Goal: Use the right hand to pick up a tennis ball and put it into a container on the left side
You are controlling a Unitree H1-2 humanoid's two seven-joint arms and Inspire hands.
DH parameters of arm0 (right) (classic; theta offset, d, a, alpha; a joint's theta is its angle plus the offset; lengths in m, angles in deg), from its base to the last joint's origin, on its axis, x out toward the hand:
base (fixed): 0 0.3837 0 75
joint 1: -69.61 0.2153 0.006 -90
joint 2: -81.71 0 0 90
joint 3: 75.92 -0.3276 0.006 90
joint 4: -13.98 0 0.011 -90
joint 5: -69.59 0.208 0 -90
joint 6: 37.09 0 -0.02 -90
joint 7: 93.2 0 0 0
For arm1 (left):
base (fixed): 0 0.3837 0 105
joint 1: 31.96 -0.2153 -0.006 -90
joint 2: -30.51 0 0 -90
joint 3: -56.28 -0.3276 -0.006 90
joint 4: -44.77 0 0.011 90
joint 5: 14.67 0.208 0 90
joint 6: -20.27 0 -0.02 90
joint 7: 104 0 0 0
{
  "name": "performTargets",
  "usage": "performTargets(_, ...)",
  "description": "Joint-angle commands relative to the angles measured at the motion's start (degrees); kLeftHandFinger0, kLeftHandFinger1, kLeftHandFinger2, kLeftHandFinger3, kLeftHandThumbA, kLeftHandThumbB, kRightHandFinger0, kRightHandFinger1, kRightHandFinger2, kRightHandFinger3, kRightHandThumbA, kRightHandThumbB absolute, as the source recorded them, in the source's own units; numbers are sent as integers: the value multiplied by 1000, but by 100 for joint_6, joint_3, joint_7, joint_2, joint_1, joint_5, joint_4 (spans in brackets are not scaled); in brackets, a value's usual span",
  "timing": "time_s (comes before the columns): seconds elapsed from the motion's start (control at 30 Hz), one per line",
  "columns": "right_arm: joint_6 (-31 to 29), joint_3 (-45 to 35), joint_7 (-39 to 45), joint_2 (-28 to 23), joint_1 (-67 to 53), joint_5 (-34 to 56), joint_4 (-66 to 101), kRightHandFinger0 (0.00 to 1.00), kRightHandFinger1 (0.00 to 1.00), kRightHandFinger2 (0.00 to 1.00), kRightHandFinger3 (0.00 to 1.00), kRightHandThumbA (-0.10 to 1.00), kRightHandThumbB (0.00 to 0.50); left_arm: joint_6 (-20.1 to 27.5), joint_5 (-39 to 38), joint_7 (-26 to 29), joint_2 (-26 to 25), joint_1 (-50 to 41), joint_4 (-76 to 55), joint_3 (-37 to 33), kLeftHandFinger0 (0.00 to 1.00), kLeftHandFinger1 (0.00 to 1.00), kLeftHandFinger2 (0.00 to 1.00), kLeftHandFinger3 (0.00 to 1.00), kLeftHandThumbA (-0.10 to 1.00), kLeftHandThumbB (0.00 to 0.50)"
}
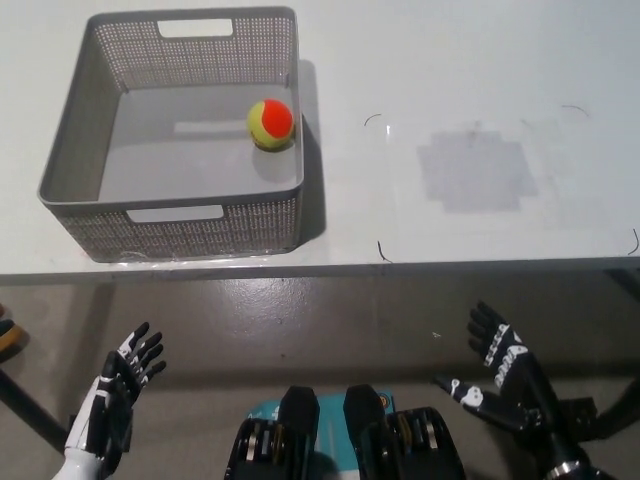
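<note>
A yellow and red tennis ball (269, 123) lies inside the grey perforated basket (90, 205), near its right wall, at the table's left. My black right hand (500, 370) hangs open below the table's front edge at the lower right, far from the ball, holding nothing. At the lower left my white left hand (115, 395) rests open, also below the table.
A white table (450, 80) carries a grey square patch (472, 170) to the right of the basket, with thin dark corner marks around it. Grey floor lies in front of the table edge.
</note>
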Motion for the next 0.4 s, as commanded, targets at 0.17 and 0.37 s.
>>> performTargets(0.17, -172, 14, 274, 24, -55, 242, -10, 1000, 1000, 1000, 1000, 952, 143, 48, 11, 40, -25, 13, -57, 14, 1000, 1000, 1000, 1000, 1000, 240)
performTargets(0.37, -190, 31, 192, -2, -17, 88, -64, 1000, 1000, 1000, 1000, 986, 141, 4, -66, -10, -14, -2, -77, 11, 1000, 1000, 1000, 1000, 1000, 232)
